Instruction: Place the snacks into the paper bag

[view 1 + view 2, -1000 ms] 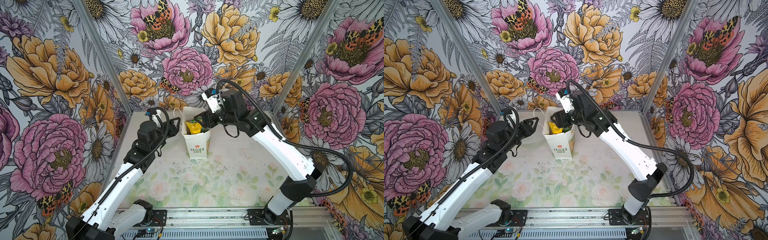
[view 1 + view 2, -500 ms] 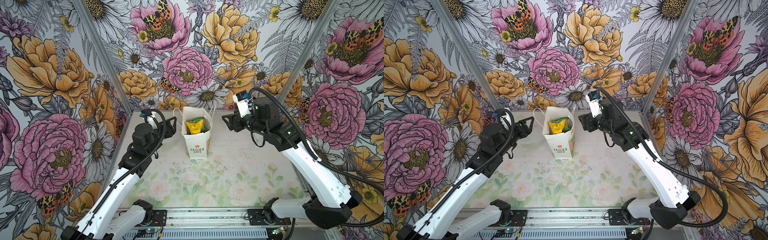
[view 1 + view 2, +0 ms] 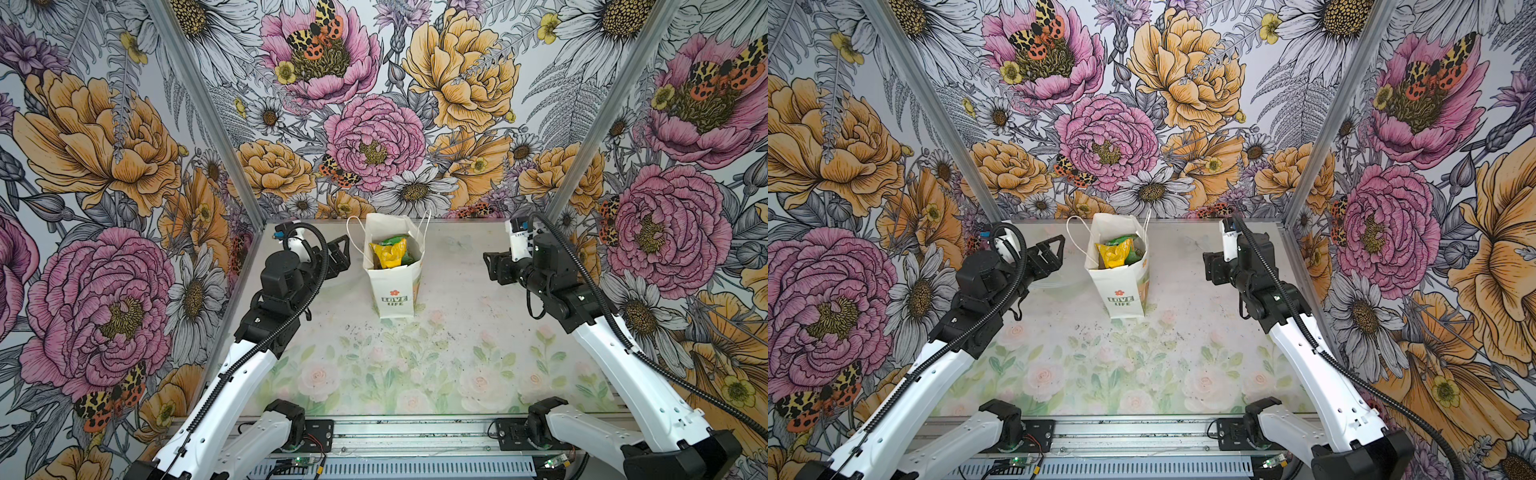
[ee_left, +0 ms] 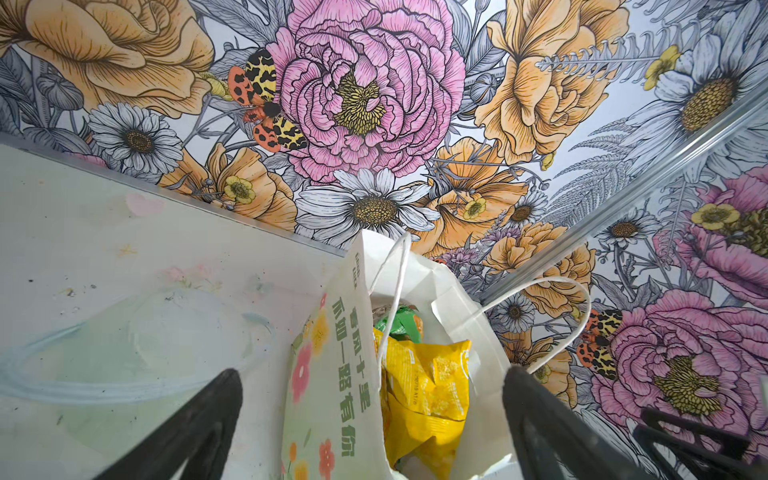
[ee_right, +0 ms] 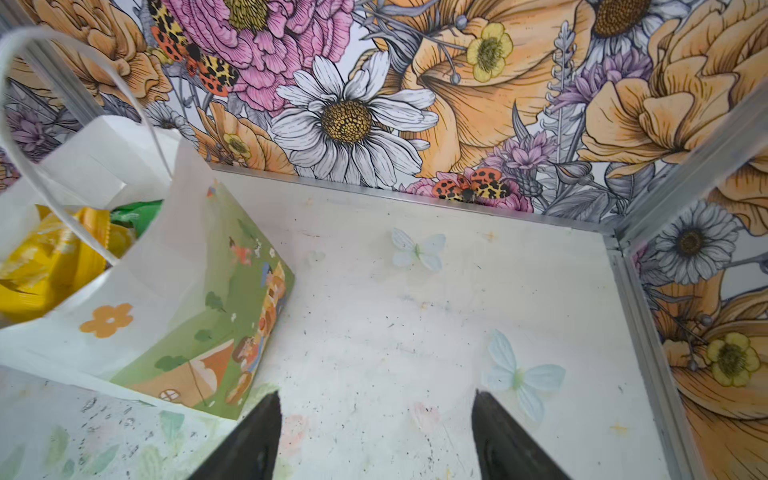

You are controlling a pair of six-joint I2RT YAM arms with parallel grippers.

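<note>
- The white paper bag (image 3: 395, 291) stands upright toward 12 o'clock on the floral table (image 3: 457, 340), its "LOVE LIFE" side facing 6 o'clock, cord handles (image 3: 426, 224) raised and mouth open.
- A yellow packet (image 3: 390, 254) and a green packet (image 3: 394, 240) crowd its top; anything beneath them is hidden.
- No packet lies loose on the table in both top views, so the packing looks finished or nearly so.
- The left gripper (image 3: 343, 252) hangs near the bag's 9 o'clock, jaws wide apart, empty.
- The right gripper (image 3: 492, 266) sits well off at 3 o'clock, jaws apart, holding nothing.
</note>
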